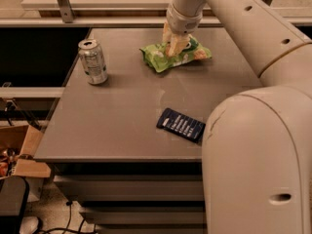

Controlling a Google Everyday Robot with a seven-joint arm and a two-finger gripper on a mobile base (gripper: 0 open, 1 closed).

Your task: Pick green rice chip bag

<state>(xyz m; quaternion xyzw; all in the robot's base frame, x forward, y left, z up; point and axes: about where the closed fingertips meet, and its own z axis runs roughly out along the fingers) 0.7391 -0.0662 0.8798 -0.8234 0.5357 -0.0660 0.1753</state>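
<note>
The green rice chip bag (158, 58) lies crinkled on the far middle of the grey table (122, 106), with its dark green logo partly hidden by my arm. My gripper (175, 45) points down from above and sits right on the middle of the bag, covering its centre. I cannot see whether it has a hold of the bag.
A silver drink can (93, 61) stands upright at the table's far left. A flat dark blue packet (181, 125) lies near the front right edge. My white arm and body (258, 165) fill the right side. A cardboard box (22, 152) sits on the floor at left.
</note>
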